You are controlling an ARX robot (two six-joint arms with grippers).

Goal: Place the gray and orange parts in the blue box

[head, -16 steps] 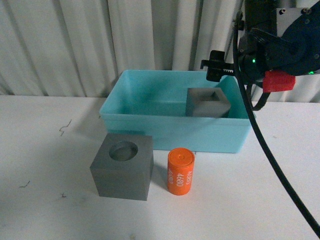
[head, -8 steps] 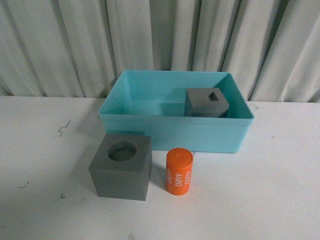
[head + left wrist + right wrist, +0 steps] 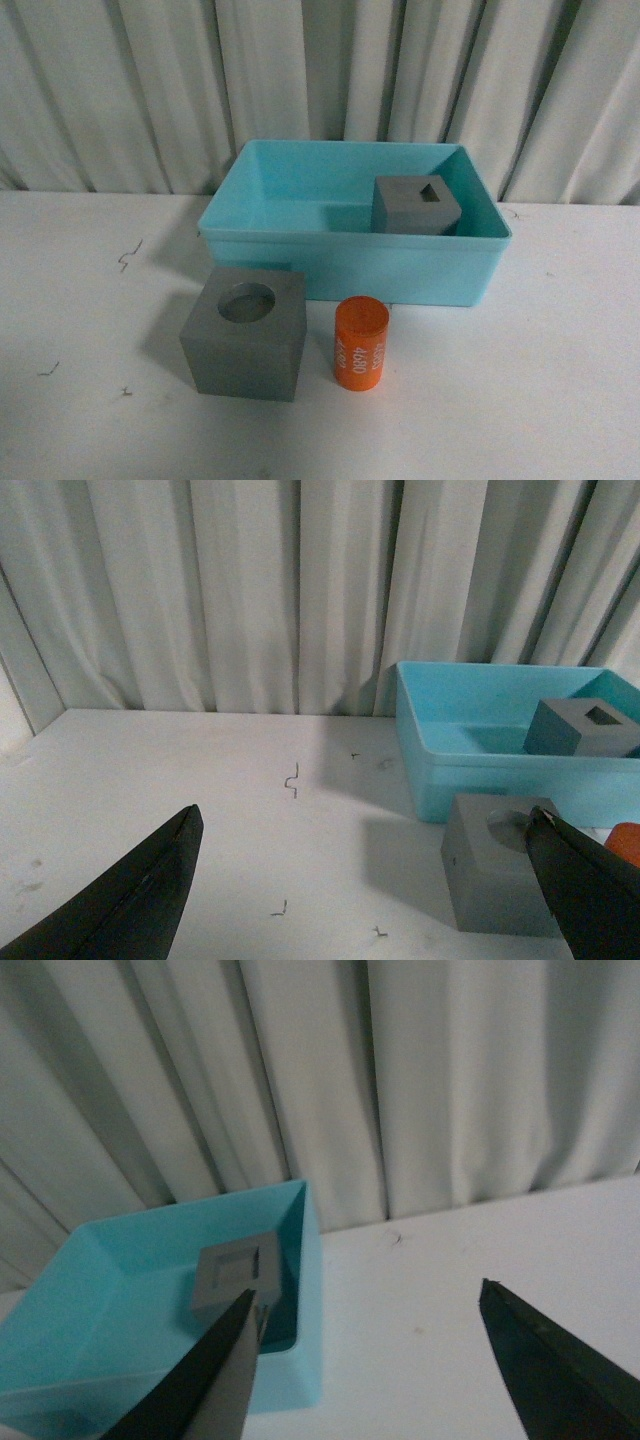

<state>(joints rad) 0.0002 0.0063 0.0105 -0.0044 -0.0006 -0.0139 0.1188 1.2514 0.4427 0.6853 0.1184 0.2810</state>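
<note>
1. Two matte gray cubes and one orange cylinder made up the parts; only one cube lay inside the blue box.
2. The cube with the rectangular hole sat on the box floor in the right part, close to the right wall. Whether it touched that wall could not be told. Its hole faced up.
3. The cube with the round hole stood on the white desk, just in front of the box's near wall and toward its left end. It was the larger-looking of the two, with a shallow circular hole in its top face.
4. The orange cylinder stood upright on the desk just beside that cube, on its right, with a narrow gap between them. White digits reading 4680 ran sideways along its side.
5. The box was light blue plastic, rectangular, with low walls and a rim, much wider than either cube. It stood at the back of the desk, before a pale pleated curtain.
6. The left claw was spread wide and gripped nothing, with the round-hole cube near its right finger.
7. The right claw was likewise spread apart and empty, above the desk beside the box.
</note>
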